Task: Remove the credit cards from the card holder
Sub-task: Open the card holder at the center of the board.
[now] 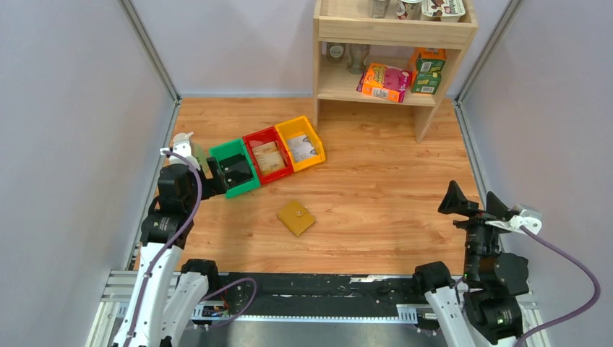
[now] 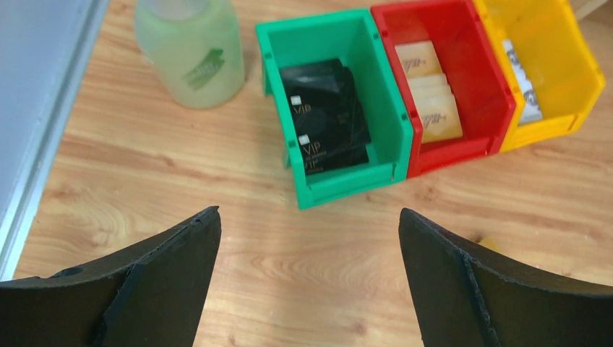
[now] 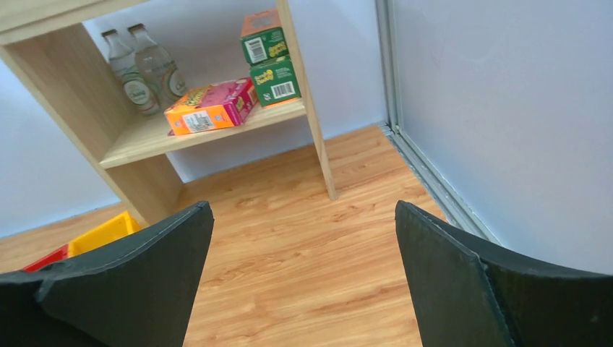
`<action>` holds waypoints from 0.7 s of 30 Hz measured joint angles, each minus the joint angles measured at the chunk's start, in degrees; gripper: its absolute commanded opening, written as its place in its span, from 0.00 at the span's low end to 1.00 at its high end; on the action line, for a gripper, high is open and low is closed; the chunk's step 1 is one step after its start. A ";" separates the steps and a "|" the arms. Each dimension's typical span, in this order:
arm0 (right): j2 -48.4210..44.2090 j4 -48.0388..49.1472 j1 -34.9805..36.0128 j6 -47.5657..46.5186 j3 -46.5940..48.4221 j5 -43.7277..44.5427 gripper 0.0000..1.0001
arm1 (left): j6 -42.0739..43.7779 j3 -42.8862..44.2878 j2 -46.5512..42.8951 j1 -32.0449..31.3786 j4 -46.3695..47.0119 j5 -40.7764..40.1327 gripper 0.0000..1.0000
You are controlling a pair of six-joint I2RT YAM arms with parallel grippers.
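both the left gripper (image 2: 309, 214) and the right gripper (image 3: 303, 207) stand wide open and hold nothing. we see the card holder (image 1: 296, 217) lying shut on the table (image 1: 376, 188), near the green bin (image 1: 233, 168), to its right and nearer to us. the left gripper hangs just short of that bin; the right gripper is far to its right.

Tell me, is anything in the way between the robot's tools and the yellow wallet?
No, nothing visible. Only wooden table lies between the card holder and the left tool near the green bin, or the right tool.

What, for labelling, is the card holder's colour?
The card holder is mustard yellow; best in top external view.
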 measured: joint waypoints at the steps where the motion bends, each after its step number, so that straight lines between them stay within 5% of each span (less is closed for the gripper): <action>1: 0.11 -0.87 0.00 0.26 1.07 -0.83 1.00 | -0.07 0.37 0.66 0.00 -1.42 0.70 1.00; 10: 10.67 -5.66 0.00 2.91 10.25 -14.97 1.00 | -1.57 0.33 0.96 0.00 -5.42 10.73 1.00; 21: 33.55 -5.38 0.28 10.84 8.61 -37.75 1.00 | -10.45 -2.84 9.38 -5.16 -5.16 21.70 1.00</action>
